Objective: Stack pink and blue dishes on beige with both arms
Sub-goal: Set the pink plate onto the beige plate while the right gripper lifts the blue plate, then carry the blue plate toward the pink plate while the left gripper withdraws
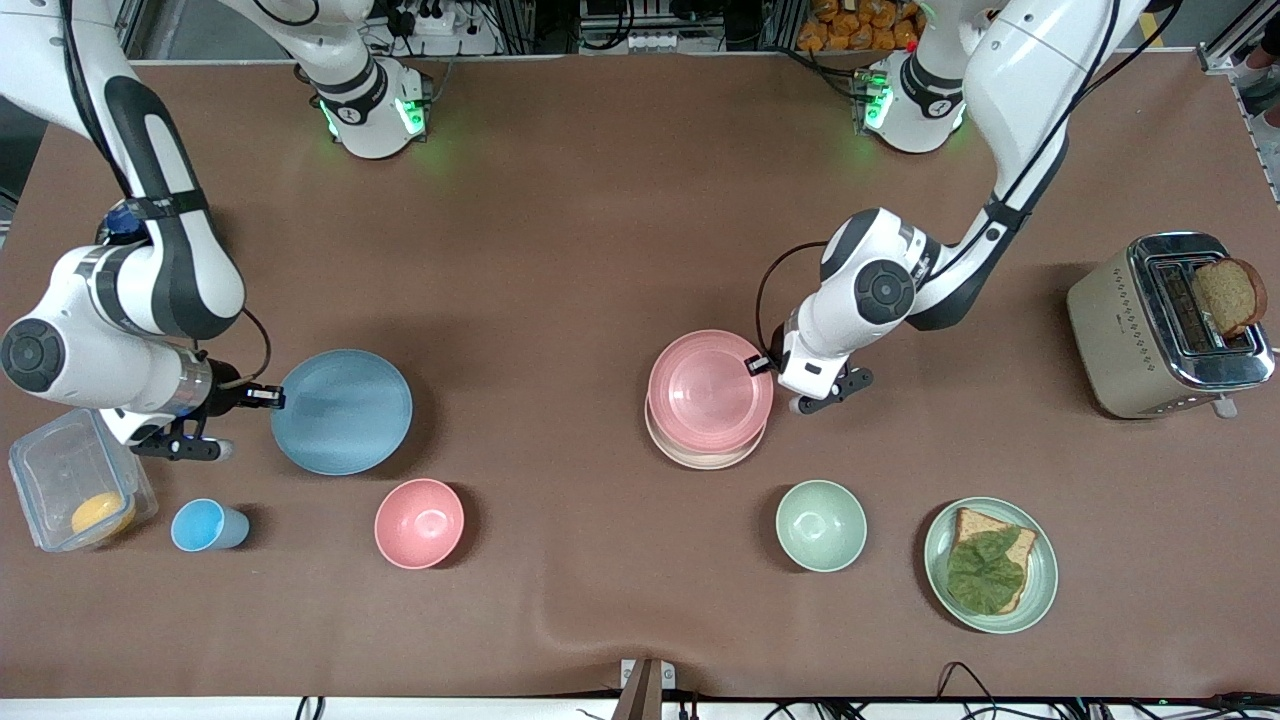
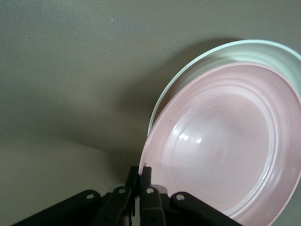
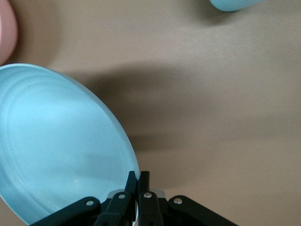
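Our left gripper point(image 1: 762, 364) pinches the rim of the pink plate point(image 1: 708, 390), which sits over the beige plate point(image 1: 700, 455) at the table's middle. Our right gripper point(image 1: 268, 397) pinches the blue plate point(image 1: 342, 411) by its rim. From here the stack lies toward the left arm's end.

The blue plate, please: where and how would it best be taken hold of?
Probably by its thin rim, from the right arm's end of the table. The blue plate is flat and shallow, and the right end effector pinches that edge there.
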Motion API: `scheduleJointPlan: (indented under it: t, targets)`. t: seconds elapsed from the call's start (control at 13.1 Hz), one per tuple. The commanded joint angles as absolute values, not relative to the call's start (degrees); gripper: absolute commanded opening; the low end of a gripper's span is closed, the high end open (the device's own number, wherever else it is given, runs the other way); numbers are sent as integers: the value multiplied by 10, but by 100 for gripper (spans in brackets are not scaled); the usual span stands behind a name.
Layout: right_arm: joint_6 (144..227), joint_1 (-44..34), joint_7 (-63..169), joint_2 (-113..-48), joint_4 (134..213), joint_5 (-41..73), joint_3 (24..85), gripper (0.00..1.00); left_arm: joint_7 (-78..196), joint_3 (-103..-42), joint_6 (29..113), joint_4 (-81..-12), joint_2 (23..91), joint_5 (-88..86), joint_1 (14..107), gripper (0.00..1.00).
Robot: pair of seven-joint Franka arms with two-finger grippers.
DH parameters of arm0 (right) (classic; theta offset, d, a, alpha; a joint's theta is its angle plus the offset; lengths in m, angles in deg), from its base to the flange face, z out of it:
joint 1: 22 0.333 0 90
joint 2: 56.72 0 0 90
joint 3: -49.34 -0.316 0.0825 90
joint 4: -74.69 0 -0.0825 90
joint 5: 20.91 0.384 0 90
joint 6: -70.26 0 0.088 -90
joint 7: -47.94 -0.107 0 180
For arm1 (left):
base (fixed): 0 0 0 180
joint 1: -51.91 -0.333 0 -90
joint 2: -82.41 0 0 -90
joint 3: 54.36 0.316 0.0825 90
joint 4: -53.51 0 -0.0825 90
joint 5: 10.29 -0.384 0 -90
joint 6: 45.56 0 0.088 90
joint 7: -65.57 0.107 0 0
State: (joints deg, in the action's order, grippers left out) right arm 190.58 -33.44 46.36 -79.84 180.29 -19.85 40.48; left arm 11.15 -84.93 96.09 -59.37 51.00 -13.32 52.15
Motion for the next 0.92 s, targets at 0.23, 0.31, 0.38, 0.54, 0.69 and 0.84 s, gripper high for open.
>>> scheduleJointPlan:
  t: [0.23, 0.31, 0.38, 0.54, 0.69, 0.84]
  targets:
    - [1896, -304, 450, -783, 1789, -104, 382, 0, 96, -843, 983, -578, 491, -156, 528, 69]
    - [1887, -295, 426, -775, 1788, -98, 382, 0, 92, -843, 983, -573, 494, -156, 527, 100]
    - [1873, -290, 415, -771, 1785, -97, 380, 0, 91, -843, 981, -571, 506, -157, 525, 100]
    - [1886, -251, 411, -777, 1786, -51, 383, 0, 93, -843, 937, -570, 568, -158, 505, 100]
    - [1901, -200, 344, -776, 1791, -36, 384, 0, 99, -843, 845, -534, 634, -158, 477, 100]
    - [1905, -151, 250, -775, 1788, -36, 384, 0, 109, -843, 741, -472, 674, -158, 446, 100]
